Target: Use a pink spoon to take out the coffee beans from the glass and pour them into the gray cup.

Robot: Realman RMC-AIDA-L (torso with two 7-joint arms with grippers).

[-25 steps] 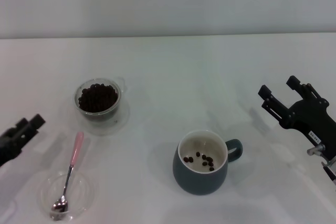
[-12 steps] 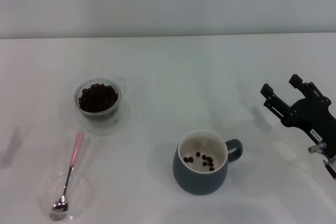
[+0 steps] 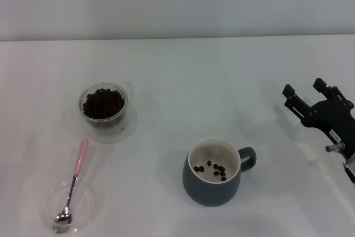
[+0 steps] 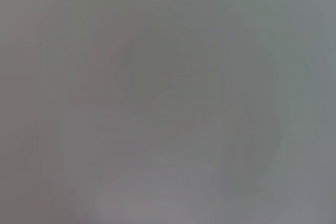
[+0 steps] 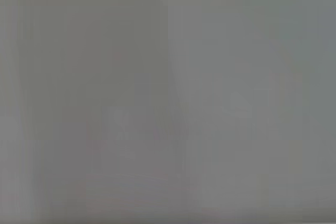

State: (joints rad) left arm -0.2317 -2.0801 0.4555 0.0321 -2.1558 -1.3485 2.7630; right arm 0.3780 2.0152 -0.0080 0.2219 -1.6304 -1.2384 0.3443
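Left pincer gone from view; right pincer (image 3: 307,95) withdrawn toward 3 o'clock, spread, empty. Pink spoon (image 3: 73,183) in dish (image 3: 91,203), 7 o'clock. Gray cup (image 3: 213,171): few coffee beans (image 3: 212,169).

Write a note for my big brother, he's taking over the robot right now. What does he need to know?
Right gripper: open, empty, at the table's right edge, well right of the gray cup.
Left gripper: out of view.
Pink spoon: bowl resting in a shallow clear dish near the front left, handle on its rim.
Glass: full of coffee beans, behind the spoon.
Done: several beans already lie in the gray cup.
Left: nobody holds the spoon; pick it up if more scooping is needed.
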